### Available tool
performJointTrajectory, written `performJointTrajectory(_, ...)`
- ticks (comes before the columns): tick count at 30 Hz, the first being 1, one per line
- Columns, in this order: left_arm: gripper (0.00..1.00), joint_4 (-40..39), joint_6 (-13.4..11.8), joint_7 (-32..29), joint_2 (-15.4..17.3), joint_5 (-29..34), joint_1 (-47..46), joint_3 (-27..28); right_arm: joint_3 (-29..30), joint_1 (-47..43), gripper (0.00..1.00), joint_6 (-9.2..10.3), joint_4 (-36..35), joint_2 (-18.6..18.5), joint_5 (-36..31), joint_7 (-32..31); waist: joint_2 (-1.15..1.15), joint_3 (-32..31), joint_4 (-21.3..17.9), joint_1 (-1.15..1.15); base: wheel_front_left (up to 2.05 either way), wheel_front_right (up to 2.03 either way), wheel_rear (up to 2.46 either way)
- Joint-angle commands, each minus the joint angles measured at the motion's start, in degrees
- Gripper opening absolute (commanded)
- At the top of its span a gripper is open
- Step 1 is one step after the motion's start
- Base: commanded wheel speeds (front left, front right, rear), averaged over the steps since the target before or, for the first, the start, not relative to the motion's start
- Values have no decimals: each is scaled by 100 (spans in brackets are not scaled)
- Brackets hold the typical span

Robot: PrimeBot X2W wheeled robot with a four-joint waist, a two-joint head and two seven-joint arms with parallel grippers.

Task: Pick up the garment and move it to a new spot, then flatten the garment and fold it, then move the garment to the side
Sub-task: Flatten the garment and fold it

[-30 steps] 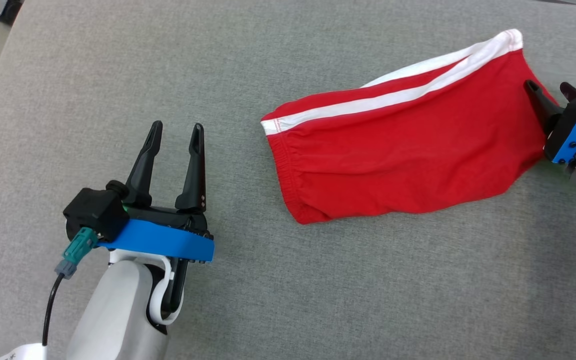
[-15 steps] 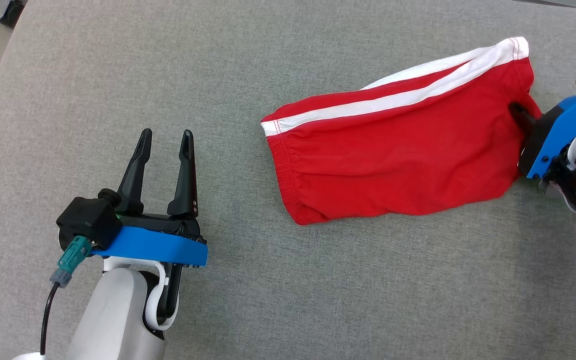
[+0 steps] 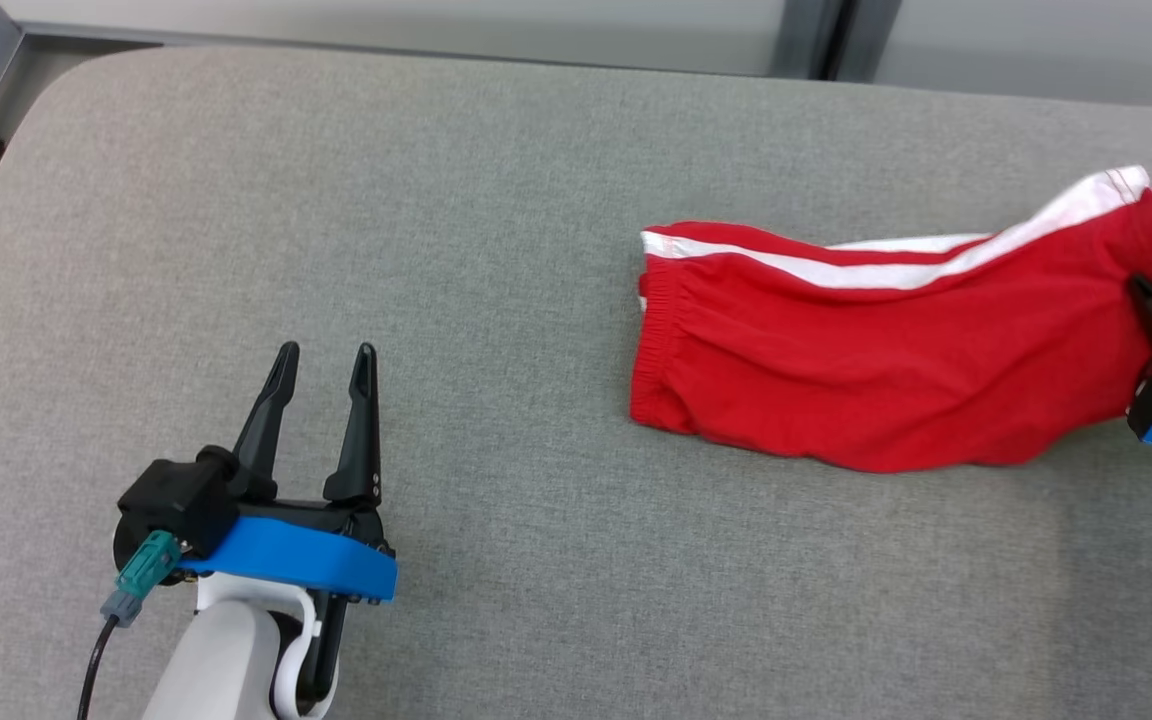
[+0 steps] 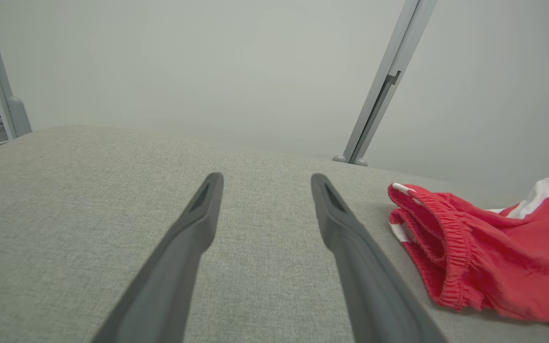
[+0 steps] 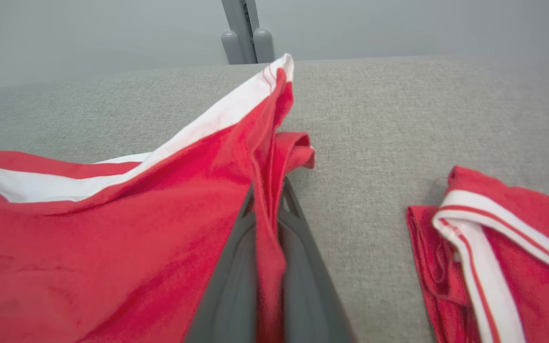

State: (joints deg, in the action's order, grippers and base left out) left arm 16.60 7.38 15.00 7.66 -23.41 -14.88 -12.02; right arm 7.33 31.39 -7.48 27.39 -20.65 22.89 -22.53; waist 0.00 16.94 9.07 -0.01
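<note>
Grey woven cloth covers the table point(image 3: 536, 150), which runs across nearly the whole head view. On the right half of that frame lies the garment point(image 3: 886, 370), a pair of red shorts with a white side stripe, stretched from its gathered waistband near the middle to a hem at the right edge. In the lower right of my right wrist view a red fold point(image 5: 493, 252) with a white stripe rests on the cloth, and I cannot tell whether it belongs to the same piece. My left end effector point(image 3: 327, 350) sits in the lower left of the head view, fingers spread and holding nothing, well apart from the waistband. My right end effector point(image 3: 1141, 290) shows at the right edge, its fingers point(image 5: 298, 247) pressed together on the garment's hem, which rises in a ridge between them. A teal connector point(image 3: 141, 572) with a black cable plugs in beside my left wrist.
</note>
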Motion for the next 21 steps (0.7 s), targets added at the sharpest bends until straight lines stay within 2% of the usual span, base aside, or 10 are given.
performJointTrajectory(1,100,8,12,24,55,-23,91,-10,86,-178,0,-3,-87,-11,-96,-29,0,-133,-105,1,0,0,0)
performJointTrajectory(6,100,8,12,24,54,-84,187,-49,388,-390,0,-3,-478,158,-414,-241,0,-251,-127,1,0,0,0)
performJointTrajectory(10,100,12,12,24,48,-122,163,-83,295,-382,0,-3,-826,330,-574,-419,0,-274,-97,1,0,0,0)
performJointTrajectory(16,100,9,12,24,53,-170,93,-160,-580,-82,0,-3,-1480,703,-723,-927,0,-241,54,1,0,0,0)
performJointTrajectory(21,100,13,12,24,26,-163,49,-176,-1289,125,0,-3,-1508,847,-603,-1173,0,-220,175,1,0,0,0)
